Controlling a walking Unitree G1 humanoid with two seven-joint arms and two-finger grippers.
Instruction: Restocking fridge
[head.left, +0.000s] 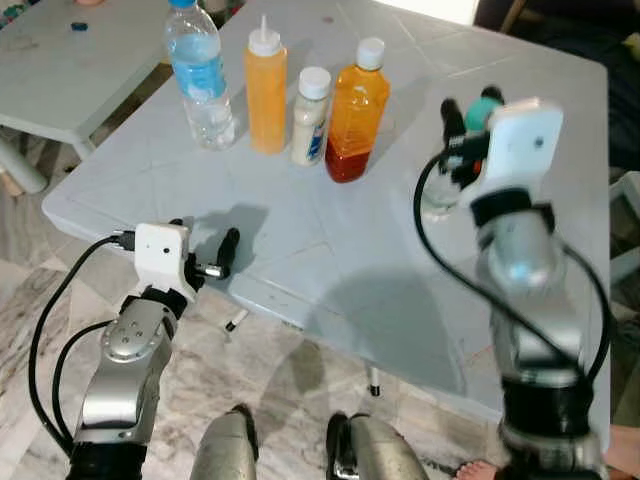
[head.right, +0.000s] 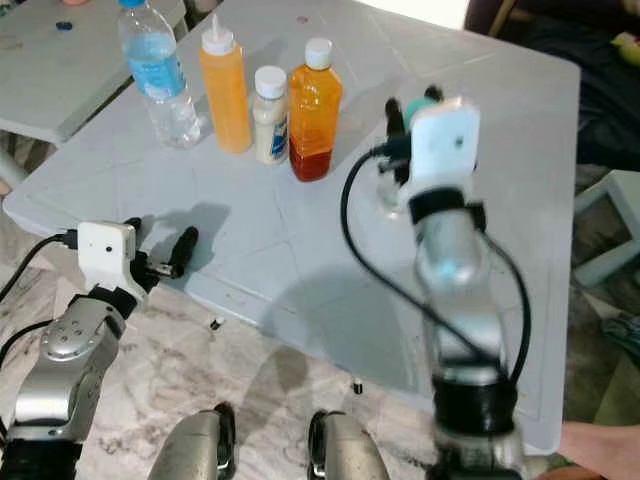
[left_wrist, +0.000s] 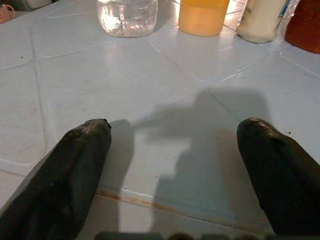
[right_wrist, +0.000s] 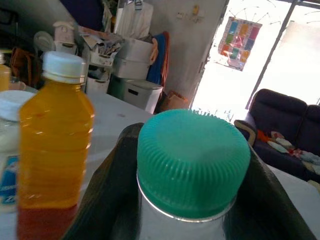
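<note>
Four bottles stand in a row at the back of the pale blue table (head.left: 330, 260): a water bottle (head.left: 200, 80), a yellow squeeze bottle (head.left: 266, 95), a small white bottle (head.left: 311, 120) and an orange juice bottle (head.left: 355, 115). To their right, my right gripper (head.left: 468, 118) is shut around the neck of a clear bottle with a green cap (right_wrist: 192, 160); its base (head.left: 437, 203) is above the table top. My left gripper (head.left: 207, 247) is open and empty, low over the table's front left corner, and the left wrist view shows its fingers (left_wrist: 75, 165) spread above bare table.
A second pale table (head.left: 60, 70) stands at the far left. A white stool (head.left: 625, 200) and a dark sofa (right_wrist: 295, 125) are to the right. A person's foot (head.left: 480, 468) rests on the marble floor near my right leg.
</note>
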